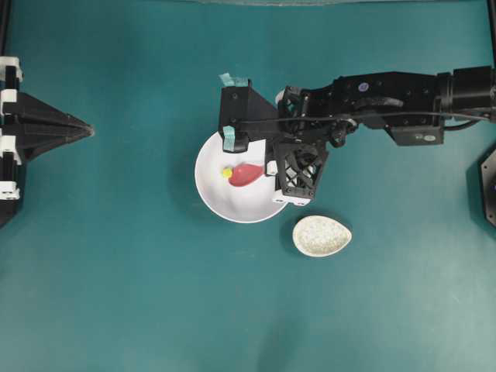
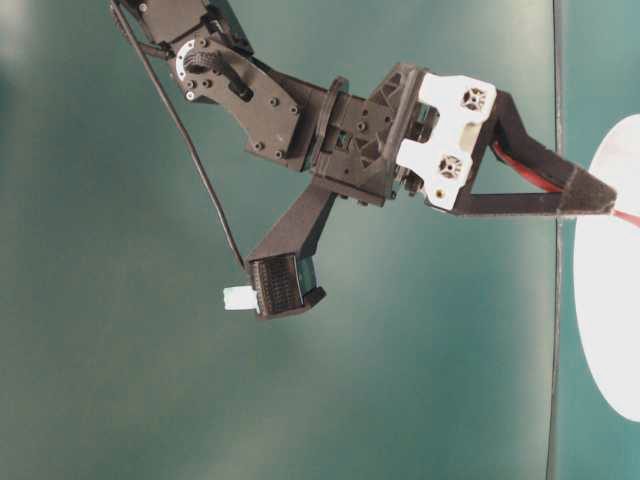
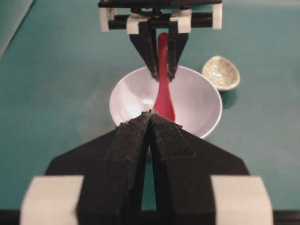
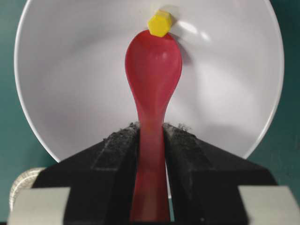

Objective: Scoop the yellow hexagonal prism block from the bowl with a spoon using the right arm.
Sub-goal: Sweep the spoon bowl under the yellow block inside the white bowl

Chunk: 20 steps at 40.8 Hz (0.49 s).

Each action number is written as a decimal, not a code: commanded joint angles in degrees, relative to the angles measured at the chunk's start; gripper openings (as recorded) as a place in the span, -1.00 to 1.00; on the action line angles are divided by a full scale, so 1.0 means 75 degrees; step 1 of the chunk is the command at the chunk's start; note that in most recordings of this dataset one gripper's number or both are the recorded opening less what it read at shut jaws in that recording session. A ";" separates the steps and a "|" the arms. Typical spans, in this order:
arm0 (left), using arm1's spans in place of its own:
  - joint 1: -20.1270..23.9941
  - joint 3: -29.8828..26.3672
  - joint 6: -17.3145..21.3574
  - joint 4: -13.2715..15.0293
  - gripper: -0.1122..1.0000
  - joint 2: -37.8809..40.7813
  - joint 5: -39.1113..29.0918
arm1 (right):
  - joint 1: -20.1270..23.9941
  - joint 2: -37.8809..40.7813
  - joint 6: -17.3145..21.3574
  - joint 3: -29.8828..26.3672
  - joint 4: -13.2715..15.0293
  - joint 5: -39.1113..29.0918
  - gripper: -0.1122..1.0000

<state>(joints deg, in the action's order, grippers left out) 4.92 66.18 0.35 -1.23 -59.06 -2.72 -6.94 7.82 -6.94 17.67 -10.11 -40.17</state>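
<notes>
The white bowl [image 1: 213,190] sits mid-table. Inside it lies the tiny yellow hexagonal prism block [image 4: 160,23], touching the far tip of the red spoon's scoop [image 4: 153,61]. My right gripper [image 4: 151,129] is shut on the spoon's handle, with the scoop low in the bowl. From overhead the block [image 1: 226,172] is just left of the spoon [image 1: 246,174], and the right gripper [image 1: 268,169] hangs over the bowl's right rim. The left gripper [image 3: 150,114] is shut and empty; it rests at the table's far left [image 1: 87,130], pointing at the bowl [image 3: 197,105].
A speckled beige spoon rest [image 1: 322,235] lies on the teal table just right of and below the bowl. The right arm [image 1: 387,97] stretches in from the right edge. The table-level view shows the bowl's edge [image 2: 610,300] at far right.
</notes>
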 commanded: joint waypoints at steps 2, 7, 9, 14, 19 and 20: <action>0.0023 -0.0211 -0.0012 -0.0012 -0.74 0.0023 0.0059 | 0.0012 -0.0094 -0.0012 -0.0199 0.0012 0.0152 -0.35; 0.0023 -0.0211 -0.0012 -0.0012 -0.74 0.0023 0.0059 | 0.0012 -0.0094 -0.0012 -0.0188 0.0012 0.0281 -0.35; 0.0023 -0.0211 -0.0012 -0.0023 -0.74 0.0023 0.0059 | 0.0012 -0.0094 -0.0012 -0.0199 0.0012 0.0305 -0.35; 0.0023 -0.0211 -0.0012 -0.0023 -0.74 0.0023 0.0059 | 0.0012 -0.0094 -0.0012 -0.0223 0.0012 0.0352 -0.35; 0.0023 -0.0211 -0.0012 -0.0012 -0.74 0.0023 0.0059 | 0.0012 -0.0082 -0.0012 -0.0246 0.0012 0.0434 -0.35; 0.0023 -0.0211 -0.0012 -0.0023 -0.74 0.0035 0.0070 | 0.0012 -0.0070 -0.0012 -0.0258 0.0012 0.0445 -0.35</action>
<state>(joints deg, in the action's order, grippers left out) 4.92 66.18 0.35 -1.23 -59.06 -2.72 -6.94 7.91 -6.94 17.31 -10.02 -37.53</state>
